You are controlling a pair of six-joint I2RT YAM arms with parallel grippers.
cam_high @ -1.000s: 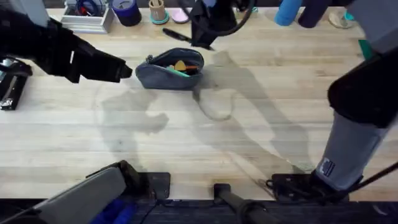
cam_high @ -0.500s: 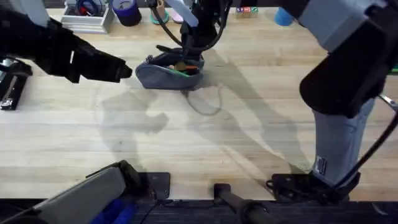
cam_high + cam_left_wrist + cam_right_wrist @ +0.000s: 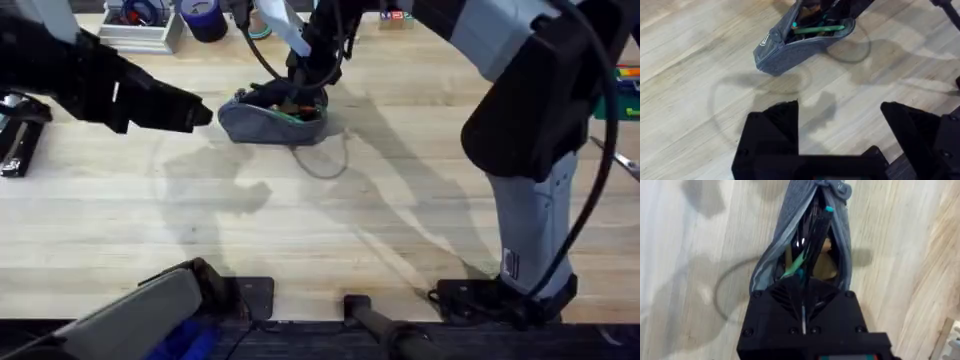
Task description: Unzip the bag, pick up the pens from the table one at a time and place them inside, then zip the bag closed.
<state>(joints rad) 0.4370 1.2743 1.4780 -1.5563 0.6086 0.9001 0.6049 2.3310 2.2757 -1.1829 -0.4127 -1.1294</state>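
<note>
The blue-grey bag (image 3: 262, 124) lies unzipped on the table (image 3: 330, 230), its mouth gaping. A green pen (image 3: 820, 30) rests inside it, seen too in the right wrist view (image 3: 794, 266). My right gripper (image 3: 300, 86) hangs just over the bag's opening, shut on the black pen (image 3: 816, 227), which points down into the bag (image 3: 782, 225). The right gripper (image 3: 802, 282) has its fingers pressed together. My left gripper (image 3: 204, 114) hovers open just left of the bag, apart from it. In the left wrist view the bag (image 3: 790, 47) lies beyond that open left gripper (image 3: 840, 107).
A dark-blue cup (image 3: 203, 18) and a white tray (image 3: 140, 35) of supplies stand along the far edge. A black device (image 3: 15, 135) sits at the left edge. A green mat (image 3: 628, 95) shows at the right. Bare wood lies in front of the bag.
My right gripper has come from behind the bag to over its open mouth, bringing the black pen off the table. The left arm has stayed still.
</note>
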